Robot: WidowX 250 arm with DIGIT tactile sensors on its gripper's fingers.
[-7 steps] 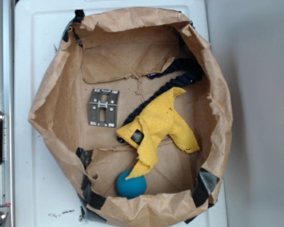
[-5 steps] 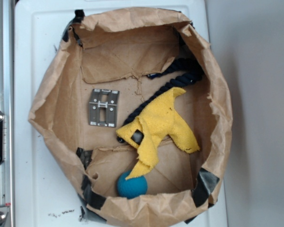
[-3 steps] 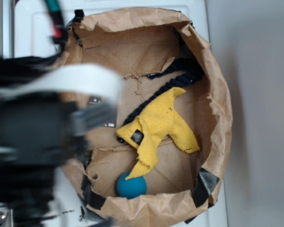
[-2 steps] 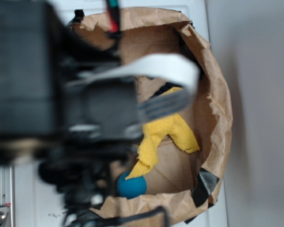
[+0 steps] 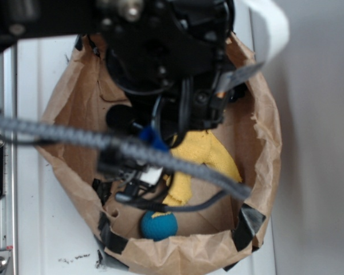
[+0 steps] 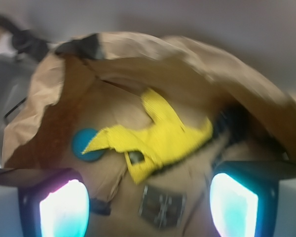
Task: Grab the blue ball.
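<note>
The blue ball is a small teal sphere on the floor of the brown paper bag, near its front wall. One tip of the yellow cloth lies over the ball's top edge. In the wrist view the blue ball shows at the left, partly under the yellow cloth. My gripper hovers above the bag floor, open, with nothing between its fingers. The ball is apart from it, ahead and to the left. My arm hides the gripper in the exterior view.
A grey metal plate lies on the bag floor, below and between my fingers. A dark rope runs along the bag's right side. The crumpled bag walls rise all round. Grey cables cross the exterior view.
My arm has swung in from the left and now hangs over the bag, covering the metal plate and the rope in the exterior view. The ball and the cloth have not moved.
</note>
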